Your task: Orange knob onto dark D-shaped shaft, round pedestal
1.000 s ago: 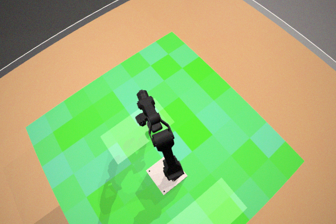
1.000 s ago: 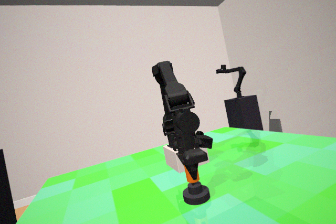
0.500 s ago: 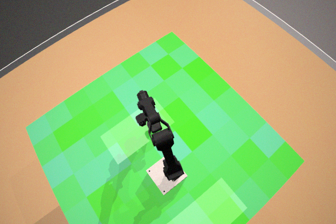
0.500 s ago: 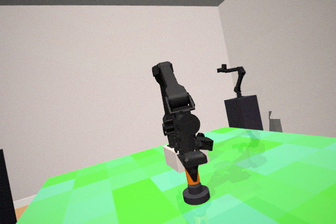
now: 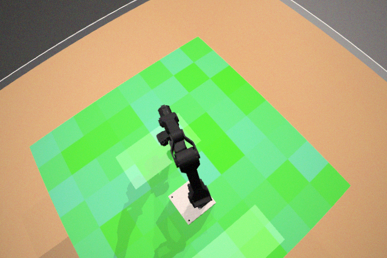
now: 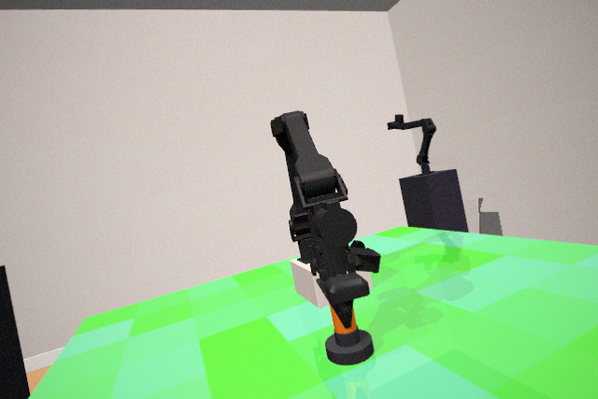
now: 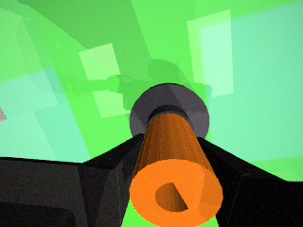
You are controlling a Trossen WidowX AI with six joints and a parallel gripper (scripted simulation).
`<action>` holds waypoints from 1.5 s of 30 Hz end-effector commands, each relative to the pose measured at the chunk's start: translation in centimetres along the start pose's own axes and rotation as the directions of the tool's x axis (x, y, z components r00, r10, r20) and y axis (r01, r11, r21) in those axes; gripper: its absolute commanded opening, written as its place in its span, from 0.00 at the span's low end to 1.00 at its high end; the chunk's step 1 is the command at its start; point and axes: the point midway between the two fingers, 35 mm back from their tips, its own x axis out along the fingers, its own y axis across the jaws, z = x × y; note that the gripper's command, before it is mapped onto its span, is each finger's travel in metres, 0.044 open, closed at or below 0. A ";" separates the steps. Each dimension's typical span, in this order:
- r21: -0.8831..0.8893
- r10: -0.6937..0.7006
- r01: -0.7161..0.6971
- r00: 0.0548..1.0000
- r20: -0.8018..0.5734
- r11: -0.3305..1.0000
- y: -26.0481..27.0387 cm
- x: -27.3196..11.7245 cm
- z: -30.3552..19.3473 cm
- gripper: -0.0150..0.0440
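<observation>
My gripper point(image 6: 345, 320) point(image 7: 169, 140) points down and is shut on the orange knob point(image 6: 337, 325) point(image 7: 142, 191), one finger on each side. The knob stands about upright over the round dark pedestal point(image 6: 349, 352) point(image 7: 141, 113). Its lower end meets the pedestal's raised collar in the exterior view, with no shaft showing between them. The wrist view shows the D-shaped hole in the knob's top, its flat side slanting on the right. The shaft is hidden. In the top view the arm hides the knob and pedestal.
The pedestal stands on a green checkered surface point(image 5: 265, 142) point(image 6: 241, 361). The arm's pale square base point(image 5: 179, 205) point(image 6: 306, 283) is behind it in the exterior view. A dark box point(image 6: 432, 199) with another small arm point(image 6: 424, 141) on it stands in the background.
</observation>
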 end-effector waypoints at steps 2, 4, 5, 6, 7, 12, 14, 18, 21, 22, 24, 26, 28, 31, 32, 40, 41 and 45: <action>0.004 0.000 0.000 1.000 0.000 1.000 0.0 0.0 0.0 0.25; 0.004 0.000 0.000 1.000 0.000 1.000 0.0 0.0 0.0 0.30; 0.004 0.000 0.000 1.000 0.000 1.000 0.0 0.0 0.0 0.34; 0.004 0.000 0.000 1.000 0.000 1.000 0.0 0.0 0.0 0.39; 0.004 0.000 0.000 1.000 0.000 1.000 0.0 0.0 0.0 0.43; 0.004 0.000 0.000 1.000 0.000 1.000 0.0 0.0 0.0 0.65; 0.004 0.000 0.000 1.000 0.000 1.000 0.0 0.0 0.0 0.74; 0.004 0.000 0.000 1.000 0.000 1.000 0.0 0.0 0.0 0.92; 0.004 0.000 0.000 1.000 0.000 1.000 0.0 0.0 0.0 1.00; 0.004 0.000 0.000 1.000 0.000 1.000 0.0 0.0 0.0 1.00; 0.004 0.000 0.000 1.000 0.000 1.000 0.0 0.0 0.0 1.00; 0.004 0.000 0.000 1.000 0.000 1.000 0.0 0.0 0.0 1.00; 0.004 0.000 0.000 1.000 0.000 1.000 0.0 0.0 0.0 1.00; 0.003 -0.001 0.001 1.000 0.000 1.000 -0.4 -2.8 0.0 1.00; 0.002 -0.001 0.001 1.000 0.000 1.000 -0.4 -4.7 0.0 1.00; 0.000 -0.002 0.002 1.000 0.000 1.000 -0.6 -9.6 0.0 1.00; 0.000 -0.003 0.003 1.000 0.000 1.000 -0.7 -9.6 0.0 1.00; 0.000 -0.003 0.003 1.000 0.000 1.000 -0.7 -9.6 0.0 1.00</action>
